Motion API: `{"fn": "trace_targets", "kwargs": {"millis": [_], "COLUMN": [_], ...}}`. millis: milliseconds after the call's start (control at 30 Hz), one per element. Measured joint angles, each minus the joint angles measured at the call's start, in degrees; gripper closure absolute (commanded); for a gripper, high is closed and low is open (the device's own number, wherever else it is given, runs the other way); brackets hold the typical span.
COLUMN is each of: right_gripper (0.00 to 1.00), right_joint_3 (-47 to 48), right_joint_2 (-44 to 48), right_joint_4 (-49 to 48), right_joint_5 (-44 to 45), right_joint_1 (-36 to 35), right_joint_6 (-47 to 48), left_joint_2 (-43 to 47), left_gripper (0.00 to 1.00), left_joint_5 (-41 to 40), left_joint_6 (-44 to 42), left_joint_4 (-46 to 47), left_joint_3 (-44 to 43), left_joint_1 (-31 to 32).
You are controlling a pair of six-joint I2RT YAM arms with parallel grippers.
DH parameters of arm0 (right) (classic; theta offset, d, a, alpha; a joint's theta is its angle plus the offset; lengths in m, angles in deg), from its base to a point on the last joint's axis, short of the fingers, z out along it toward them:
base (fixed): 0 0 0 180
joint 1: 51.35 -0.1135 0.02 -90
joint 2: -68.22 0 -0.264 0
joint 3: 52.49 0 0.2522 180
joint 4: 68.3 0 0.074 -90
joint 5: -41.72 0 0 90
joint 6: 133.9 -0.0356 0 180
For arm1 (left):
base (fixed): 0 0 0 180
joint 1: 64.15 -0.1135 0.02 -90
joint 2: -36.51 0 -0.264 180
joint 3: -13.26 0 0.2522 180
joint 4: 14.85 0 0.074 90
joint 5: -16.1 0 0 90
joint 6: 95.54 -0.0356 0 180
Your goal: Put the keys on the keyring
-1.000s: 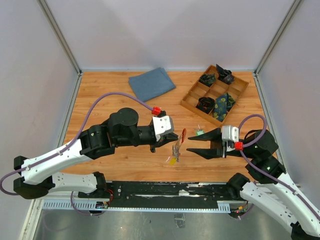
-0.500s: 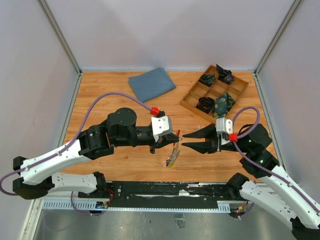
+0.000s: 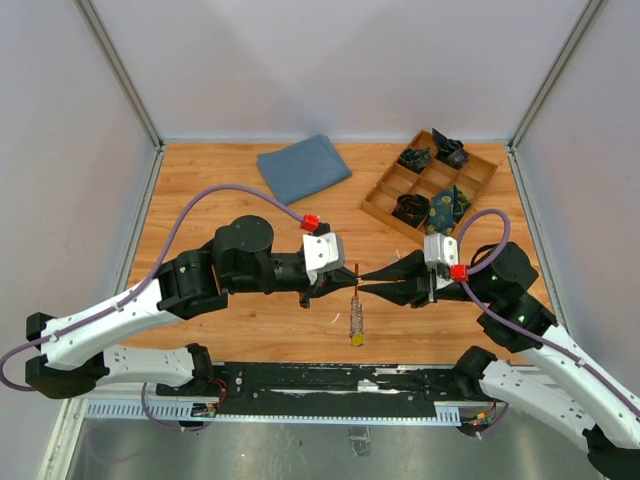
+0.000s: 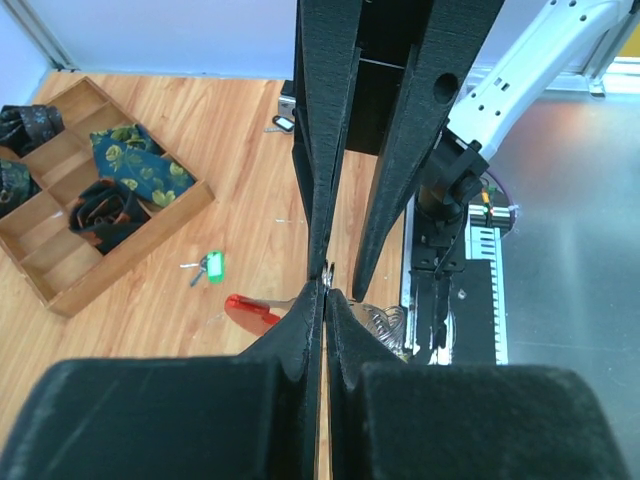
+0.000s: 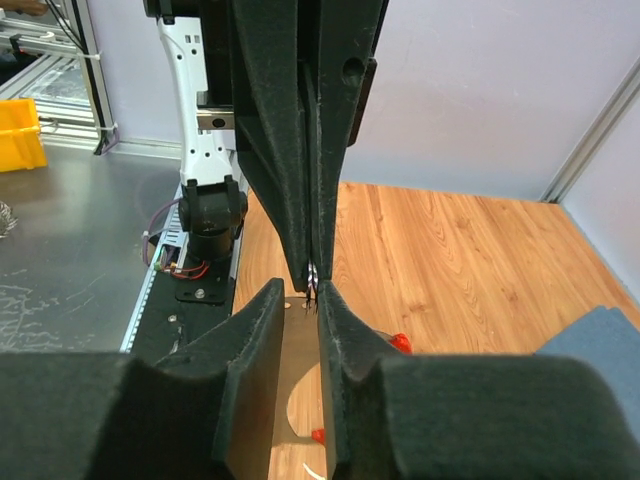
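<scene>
The left claw (image 4: 325, 297) has its two fingers pressed flat together, with no gap showing along their length. In its wrist view the keyring (image 4: 250, 311) sticks out from under the fingers on their left side. It shows as a bright red sliver with its rounded end pointing away from the fingers and its long axis lying almost square across the line of the claw. From above it is only a thin red stroke right at this claw's tips, so the claw looks clamped on it.

The keys (image 3: 355, 318) hang in one tight bunch directly beneath the spot where the two claws meet. Their long axis runs straight away from the fingertips, which in the overhead view is toward the arm bases, and a yellow end is the part farthest from the claws. Whether that end touches the table (image 3: 200, 200) cannot be told. In the left wrist view they glint silver on the right side of the fingers, opposite the red loop.

The right claw (image 5: 313, 297) meets the left claw tip to tip, the two pointing straight at each other. Its fingers stand nearly together, with only a narrow slit between them and a speck of metal at the slit's mouth. Whether they pinch anything cannot be told.

Off to the left claw's left, a small green tag (image 4: 212, 266) lies on the table. Beyond the tag is a wooden divider tray (image 4: 140, 243). A folded blue cloth (image 3: 303, 167) lies well beyond the left claw.
</scene>
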State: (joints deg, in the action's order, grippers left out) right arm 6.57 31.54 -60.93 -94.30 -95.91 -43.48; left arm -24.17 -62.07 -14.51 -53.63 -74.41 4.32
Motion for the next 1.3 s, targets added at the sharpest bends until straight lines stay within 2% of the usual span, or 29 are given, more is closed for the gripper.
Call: {"fn": "trace_targets", "kwargs": {"millis": [133, 167, 267, 433, 567, 700, 900, 1067, 1300], "right_gripper": [0.98, 0.99, 1.0, 1.0, 1.0, 1.0, 1.0, 1.0, 1.0], "right_joint_3": [1.0, 1.3, 2.3, 4.1, 4.3, 3.2, 0.3, -1.7, -1.9], "right_joint_2": [-0.8, -1.0, -1.0, -1.2, -0.5, 1.5, 2.8, 2.4, 0.9], "right_joint_4": [1.9, 2.3, 4.4, 7.2, 7.2, 0.8, -15.6, -26.6, -34.5], "right_joint_5": [0.2, 0.2, 0.2, 0.6, 0.6, 0.6, 1.2, 2.6, 3.2], "right_joint_1": [-0.5, -0.5, -0.5, -0.5, -0.5, -0.5, -0.5, -1.2, -2.4], "right_joint_6": [1.2, 1.5, 2.6, 3.9, 3.6, 0.7, -6.6, -10.8, -13.5], "left_joint_2": [0.1, 0.1, 0.1, 0.2, 1.7, 6.1, 11.5, 10.9, 9.1], "left_gripper": [1.0, 0.99, 0.97, 0.76, 0.69, 0.68, 0.68, 0.68, 0.69], "left_joint_5": [0.1, 0.1, 0.1, 0.1, 0.1, 0.1, 0.7, 1.3, 2.2], "left_joint_6": [0.0, 0.0, 0.0, 0.2, 1.6, 4.0, 8.1, 9.7, 10.5], "left_joint_4": [-0.6, -0.7, -0.7, -0.4, 1.2, 5.3, 12.4, 14.8, 17.3], "left_joint_3": [0.0, 0.0, 0.0, 0.0, 0.0, 1.1, 4.2, 4.4, 4.5], "left_joint_1": [0.0, 0.0, 0.0, 0.1, 0.1, 0.2, 0.2, 0.2, 0.2]}}
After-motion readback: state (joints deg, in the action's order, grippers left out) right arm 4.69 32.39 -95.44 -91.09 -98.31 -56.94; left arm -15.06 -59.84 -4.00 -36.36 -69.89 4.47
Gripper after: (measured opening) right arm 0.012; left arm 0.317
